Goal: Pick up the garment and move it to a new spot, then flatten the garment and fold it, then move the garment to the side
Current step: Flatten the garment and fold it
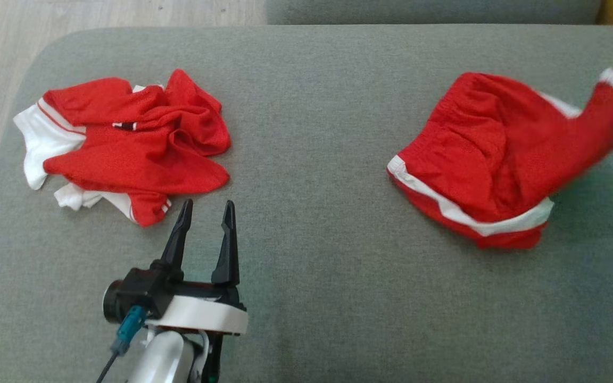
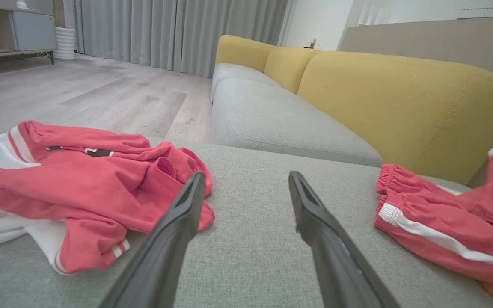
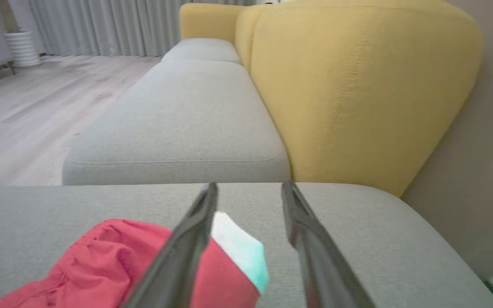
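**Shorts by the right hand, corner loose between parted fingers**

The shorts (image 1: 487,159) lie on the right part of the grey cushion (image 1: 312,159). Their long axis runs across it, and one white-hemmed corner is lifted and blurred toward the right hand (image 3: 248,188). That hand's fingers stand apart. In its wrist view the white corner sits against the left finger and reaches into the gap, with nothing pinching it.

The left hand (image 1: 207,205) is spread wide over bare cushion, just beside a crumpled jersey (image 1: 136,143) and well apart from the shorts. The right arm is therefore much the nearer for any fresh grasp.

Open room lies in the cushion's middle, between the two garments. The cushion's right edge looks close to the right hand, and a sofa (image 3: 357,85) stands beyond the far edge.
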You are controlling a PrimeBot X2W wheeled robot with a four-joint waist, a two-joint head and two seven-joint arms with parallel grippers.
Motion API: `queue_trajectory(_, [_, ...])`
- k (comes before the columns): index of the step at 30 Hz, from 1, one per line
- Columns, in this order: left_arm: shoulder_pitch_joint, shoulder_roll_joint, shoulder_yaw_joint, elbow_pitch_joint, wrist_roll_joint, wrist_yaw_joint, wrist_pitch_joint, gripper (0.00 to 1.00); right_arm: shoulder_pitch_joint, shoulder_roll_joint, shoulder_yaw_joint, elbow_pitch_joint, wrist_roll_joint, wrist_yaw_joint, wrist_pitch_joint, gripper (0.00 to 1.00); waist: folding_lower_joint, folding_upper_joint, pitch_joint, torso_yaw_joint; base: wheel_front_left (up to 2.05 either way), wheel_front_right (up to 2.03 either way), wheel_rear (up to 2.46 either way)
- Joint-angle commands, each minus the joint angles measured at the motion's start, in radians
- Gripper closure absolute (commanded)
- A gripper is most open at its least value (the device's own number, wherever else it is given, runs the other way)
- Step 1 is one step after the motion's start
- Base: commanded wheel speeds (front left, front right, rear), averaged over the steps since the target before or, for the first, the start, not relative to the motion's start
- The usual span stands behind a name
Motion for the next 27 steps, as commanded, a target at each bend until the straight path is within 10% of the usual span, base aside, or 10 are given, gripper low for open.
queue_trajectory(1, [-0.025, 0.001, 0.035, -0.027, 0.003, 0.003, -0.006, 0.0, -0.037, 0.012, -0.007, -0.024, -0.032, 0.007, -0.034, 0.0, 0.0, 0.0, -0.005, 0.004, 0.0, 0.0, 0.0])
queue_trajectory(16, [0.009, 0.001, 0.057, -0.03, 0.02, 0.006, -0.006, 0.0, 0.184, 0.223, 0.069, -0.22, -0.032, 0.007, -0.27, 0.0, 0.0, 0.0, -0.069, -0.052, 0.0, 0.0, 0.0])
queue_trajectory(27, [0.011, 0.001, 0.041, -0.031, 0.029, -0.001, -0.006, 0.0, 0.422, 0.24, 0.207, -0.298, 0.092, 0.007, -0.326, 0.0, 0.0, 0.0, -0.059, -0.048, 0.0, 0.0, 0.0])
